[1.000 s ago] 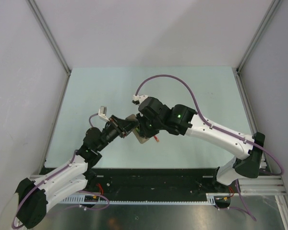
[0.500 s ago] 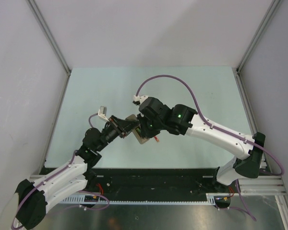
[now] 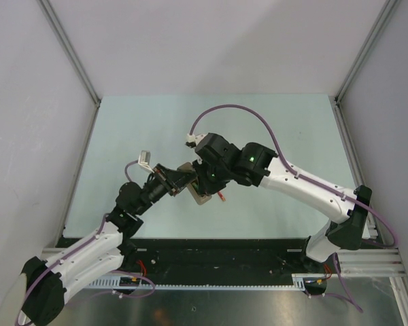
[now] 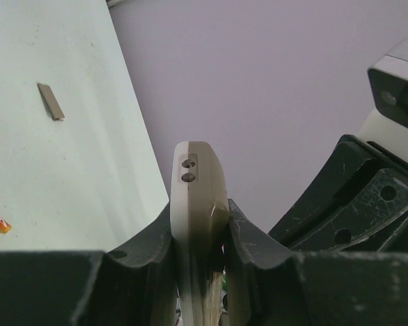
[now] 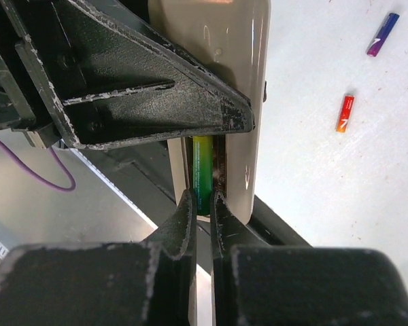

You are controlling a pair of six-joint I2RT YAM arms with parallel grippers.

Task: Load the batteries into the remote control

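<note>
A robotics lab test cell: plain grey panel walls (image 3: 190, 47) on aluminium posts (image 3: 69, 51) enclose a pale green counter (image 3: 272, 122), with a cable tray (image 3: 211, 286) at its near edge

The remote control (image 4: 197, 197), slim and pale beige, is held roughly flat above the counter (image 5: 326, 176), clamped in the left jaws with its battery bay open. The green battery (image 5: 203, 170) lies lengthwise in that bay, its near end pinched between the right jaws. The red battery (image 5: 345, 113) and the dark blue battery (image 5: 382, 34) lie apart on the counter.
</note>
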